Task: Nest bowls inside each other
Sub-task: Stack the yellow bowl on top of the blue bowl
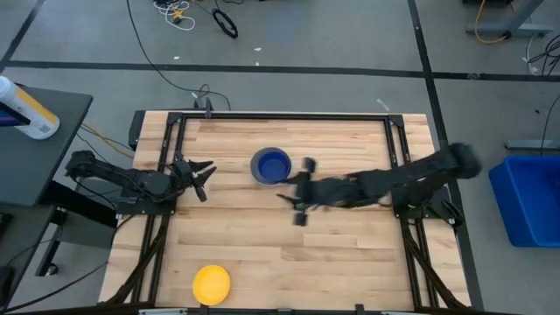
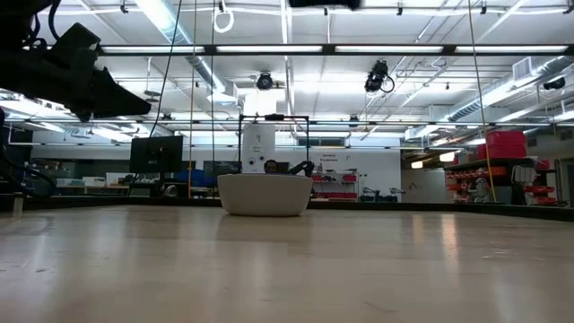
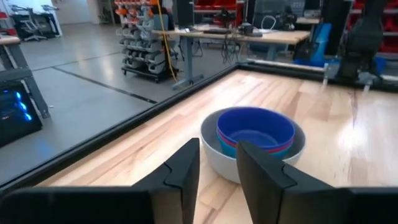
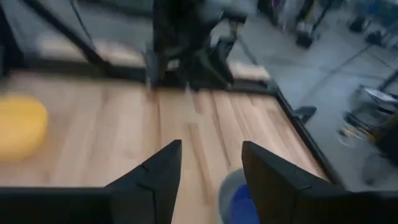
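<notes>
A nested stack of bowls (image 1: 270, 166) stands on its base at the table's middle, toward the far edge. A grey bowl (image 3: 214, 158) is outermost, red and light blue rims show inside it, and a dark blue bowl (image 3: 255, 130) is on top. A yellow bowl (image 1: 211, 284) sits alone near the front edge. My left gripper (image 1: 203, 175) hovers at the left, pointing at the stack, its fingers (image 3: 186, 171) a little apart and empty. My right gripper (image 1: 294, 191) is moving fast just right of the stack, open and empty (image 4: 211, 168).
Black frame rails (image 1: 166, 166) run along both table sides and the far edge. Beyond the table stand a blue bin (image 1: 529, 197) on the right and a white bottle (image 1: 26, 109) on a side table on the left. Bare wood lies between the stack and the yellow bowl.
</notes>
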